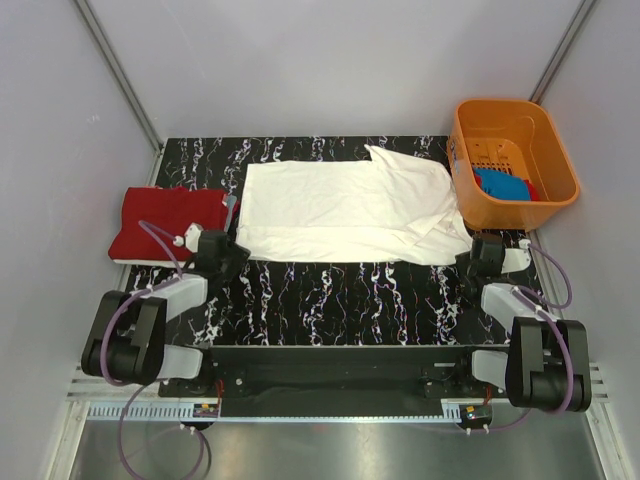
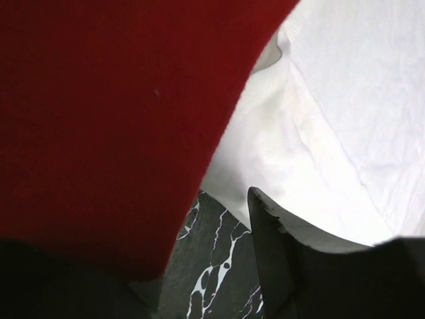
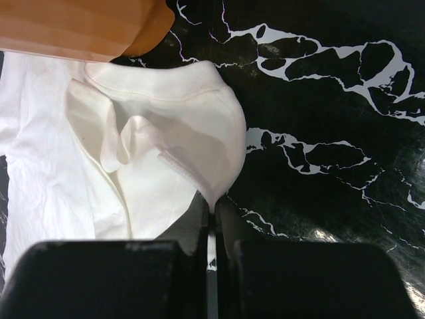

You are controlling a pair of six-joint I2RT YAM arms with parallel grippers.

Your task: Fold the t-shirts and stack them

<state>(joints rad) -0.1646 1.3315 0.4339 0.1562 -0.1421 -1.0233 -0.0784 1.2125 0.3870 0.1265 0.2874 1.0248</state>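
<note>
The large white t-shirt (image 1: 345, 210) lies spread across the middle of the table. A folded red t-shirt (image 1: 165, 222) lies at the left. A bright blue t-shirt (image 1: 503, 185) lies inside the orange basket. My left gripper (image 1: 225, 250) sits low between the red shirt and the white shirt's near left corner. In the left wrist view it (image 2: 199, 249) is open, with bare table between the jaws, red cloth (image 2: 113, 119) over its left side and white cloth (image 2: 332, 133) at its right fingertip. My right gripper (image 3: 212, 212) is shut on the white shirt's near right edge (image 3: 172, 146).
The orange plastic basket (image 1: 545, 125) stands at the back right, close to the white shirt's right side; its wall also shows in the right wrist view (image 3: 80, 26). The black marbled table (image 1: 340, 300) lies bare between the shirt and the arm bases.
</note>
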